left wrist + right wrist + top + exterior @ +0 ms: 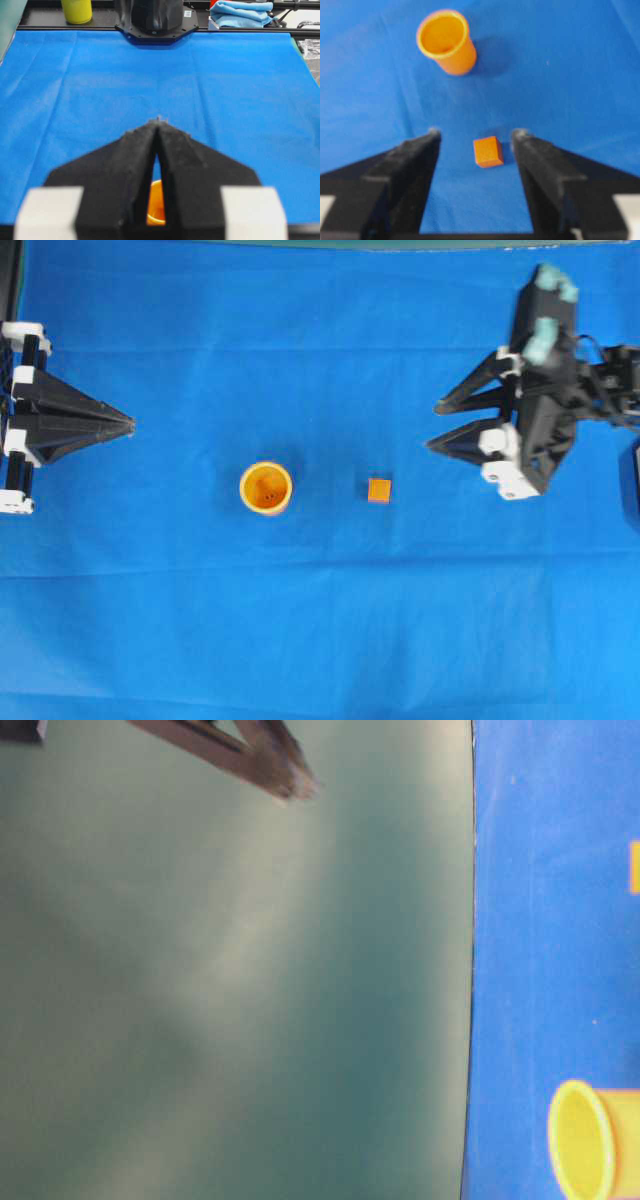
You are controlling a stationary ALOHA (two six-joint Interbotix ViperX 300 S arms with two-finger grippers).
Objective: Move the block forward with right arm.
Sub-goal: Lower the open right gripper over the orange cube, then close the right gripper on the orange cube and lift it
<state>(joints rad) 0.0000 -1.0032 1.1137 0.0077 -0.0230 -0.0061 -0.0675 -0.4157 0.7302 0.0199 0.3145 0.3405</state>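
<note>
Right hand (pixel 432 424) spread wide, holding nothing. In the overhead it sits right of the block (pixel 379 490) and a bit farther back, apart from it, no contact. Wrist view lines the block (pixel 488 151) up in the gap between the two fingers, nearer the right one, lying on the blue cloth (pixel 320 620) covering the desk.

Cup (pixel 266 487) stands upright left of the block, well apart, mouth open upward.

Left hand (pixel 128 425) pinched to a point at the far left edge, parked, nothing in it.

Step, as I read it: approach/pre-grasp. Fingers spread and aimed at the block, not yet around it.

Next move likely needs: lower and advance until the fingers straddle the cube, centre it since it's off toward one finger, then close. Cube is small and the jaws are wide, so an off-centre close could nudge or rotate it before it's caught. Keep clear of the cup on the forward move.
</note>
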